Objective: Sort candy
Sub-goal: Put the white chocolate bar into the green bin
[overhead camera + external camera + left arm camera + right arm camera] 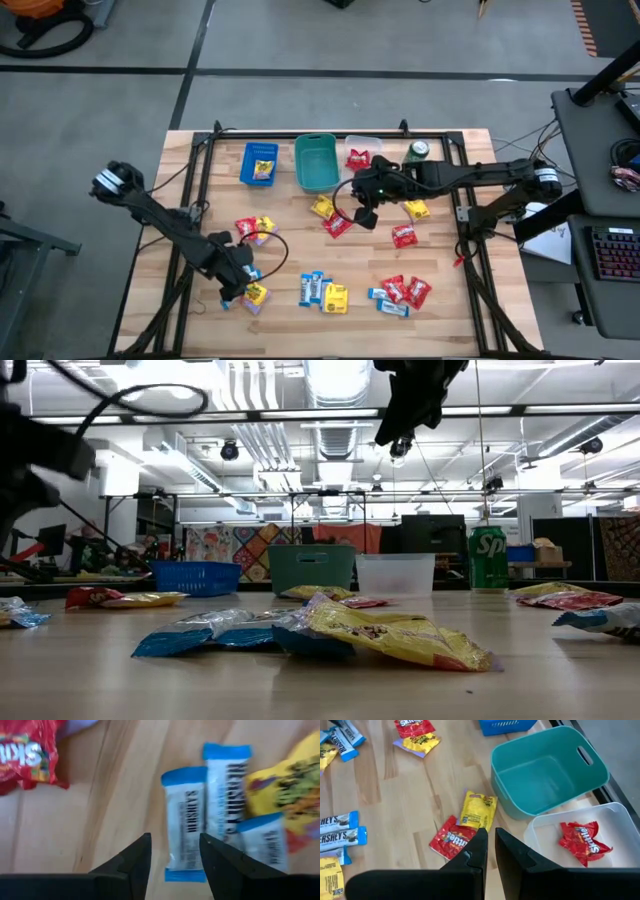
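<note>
Two arms are over our bench (300,240). The left gripper (175,857) hangs low with fingers parted and empty, straddling a blue-white candy packet (187,817) lying flat. The right gripper (489,851), fingers pressed together and empty, hovers above red and yellow packets (465,822) beside the teal bin (547,770).

from my remote seat i see a pale wooden plank tabletop (300,250), grey concrete floor (300,40) around it, a dark side desk with a black keyboard (612,252), white ceiling ducts (262,430), bright overhead tube lights (338,380), colourful patterned quilts (240,545) on the far wall
</note>
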Available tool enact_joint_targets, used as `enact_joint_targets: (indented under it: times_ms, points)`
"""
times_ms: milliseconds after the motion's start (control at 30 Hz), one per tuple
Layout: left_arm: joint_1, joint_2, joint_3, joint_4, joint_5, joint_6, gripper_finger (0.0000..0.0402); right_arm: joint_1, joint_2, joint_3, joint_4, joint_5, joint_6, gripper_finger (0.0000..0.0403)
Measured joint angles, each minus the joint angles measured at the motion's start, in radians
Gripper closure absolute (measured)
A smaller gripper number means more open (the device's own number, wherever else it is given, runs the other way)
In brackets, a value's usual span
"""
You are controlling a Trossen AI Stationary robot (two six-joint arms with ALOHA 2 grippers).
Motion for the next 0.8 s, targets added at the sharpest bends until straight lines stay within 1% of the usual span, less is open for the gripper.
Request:
enact_joint_targets:
  times_ms: [67,167,267,533,633,733,800]
  points:
    - [0.0,0.008,-0.018,0.002,0.0,-0.013,0.0252,0.0,0.0,0.0,-0.001,0.0,0.0,0.0374]
    - [0.0,0.012,-0.043,0.056,0.001,-0.02,0.0259,0.0,0.0,0.0,-0.001,0.0,0.0,0.0374]
    - [0.0,0.012,-0.059,0.107,0.002,-0.02,0.0269,0.0,0.0,0.0,-0.002,0.0,0.0,0.0374]
    - [0.0,0.01,-0.09,0.159,0.009,-0.01,0.0299,0.0,0.0,-0.002,-0.001,0.0,-0.001,0.0374]
    - [0.0,0.01,-0.091,0.161,0.008,0.009,0.0329,0.0,0.0,-0.002,-0.002,0.0,-0.002,0.0374]
    - [0.0,0.009,-0.091,0.158,0.008,0.012,0.0378,0.0,0.0,-0.002,-0.005,0.0,-0.001,0.0374]
    - [0.0,0.009,-0.092,0.157,0.008,0.011,0.0393,0.0,0.0,-0.003,-0.006,0.0,-0.003,0.0374]
